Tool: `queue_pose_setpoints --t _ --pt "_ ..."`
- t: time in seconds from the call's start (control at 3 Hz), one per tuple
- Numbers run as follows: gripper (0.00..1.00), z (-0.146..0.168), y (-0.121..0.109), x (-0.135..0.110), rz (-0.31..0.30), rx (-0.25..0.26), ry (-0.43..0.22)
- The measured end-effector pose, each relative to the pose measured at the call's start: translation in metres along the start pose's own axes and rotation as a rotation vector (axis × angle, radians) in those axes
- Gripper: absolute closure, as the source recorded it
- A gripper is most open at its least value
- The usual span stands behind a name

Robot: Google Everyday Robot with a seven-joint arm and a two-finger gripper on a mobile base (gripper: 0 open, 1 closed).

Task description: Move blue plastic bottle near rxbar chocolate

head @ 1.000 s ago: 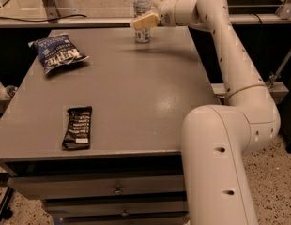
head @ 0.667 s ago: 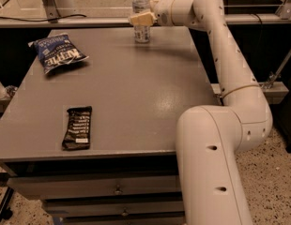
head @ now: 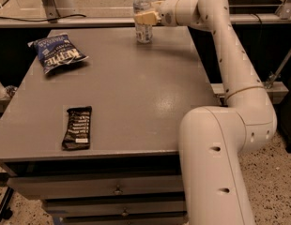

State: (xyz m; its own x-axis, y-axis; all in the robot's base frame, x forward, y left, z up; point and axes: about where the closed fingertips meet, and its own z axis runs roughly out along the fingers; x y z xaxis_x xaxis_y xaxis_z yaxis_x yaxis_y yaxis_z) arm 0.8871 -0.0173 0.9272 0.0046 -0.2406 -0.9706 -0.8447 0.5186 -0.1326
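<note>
The blue plastic bottle (head: 143, 33) stands upright at the far edge of the grey table (head: 136, 88), right of the middle. My gripper (head: 145, 18) reaches in from the right and sits at the bottle's middle, covering part of its label. The rxbar chocolate (head: 78, 127), a flat dark wrapper with white lettering, lies near the table's front left edge, far from the bottle.
A blue chip bag (head: 57, 54) lies at the table's back left. My white arm (head: 230, 78) arcs over the table's right side down to the base. Drawers (head: 117, 189) sit under the table's front edge. A rail (head: 89, 20) runs behind the table.
My gripper has been closing on the bottle. The bottle, the bar and the chip bag have stayed in place.
</note>
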Motion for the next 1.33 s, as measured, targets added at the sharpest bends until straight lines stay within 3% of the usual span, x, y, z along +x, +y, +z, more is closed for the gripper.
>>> queue_pose_setpoints --t 0.33,0.67,1.0,1.33 --pt "1.00 -0.012 0.008 -0.012 0.045 -0.021 -0.029" --pt "1.00 -0.034 0.034 -0.041 0.075 -0.065 -0.069" --pt "1.00 -0.081 0.061 -0.097 0.064 -0.048 -0.137" --pt "1.00 -0.143 0.093 -0.154 0.045 0.023 -0.223"
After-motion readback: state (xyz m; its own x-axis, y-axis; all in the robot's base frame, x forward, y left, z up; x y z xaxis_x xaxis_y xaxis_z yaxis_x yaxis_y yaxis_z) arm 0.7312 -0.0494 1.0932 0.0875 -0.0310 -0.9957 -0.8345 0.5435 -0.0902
